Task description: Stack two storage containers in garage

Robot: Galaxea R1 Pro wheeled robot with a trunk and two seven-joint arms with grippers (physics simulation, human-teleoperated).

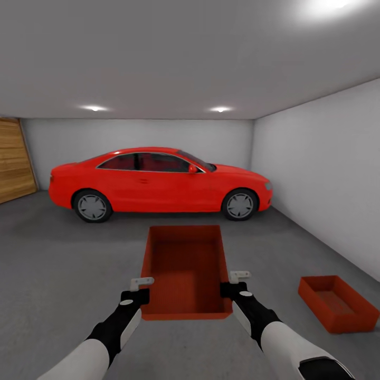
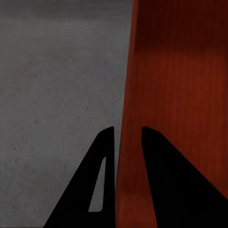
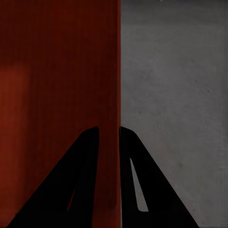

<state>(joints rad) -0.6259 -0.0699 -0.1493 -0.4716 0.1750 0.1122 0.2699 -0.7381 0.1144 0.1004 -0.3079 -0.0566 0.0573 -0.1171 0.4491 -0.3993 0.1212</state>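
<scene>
Dark grey floor (image 1: 58,253) — red car (image 1: 158,182) at twelve o'clock, one orange-red container (image 1: 338,303) at four o'clock.

Each claw has a wall of the held container (image 1: 186,269) between its fingers, the left claw (image 2: 127,135) on one long wall and the right claw (image 3: 109,130) on the other. Outward of both lies bare grey floor (image 1: 58,264). Ahead the red car (image 1: 158,182) bars the way; outward of the right claw sits the second container (image 1: 338,303), with the white wall (image 1: 327,179) beyond.
</scene>
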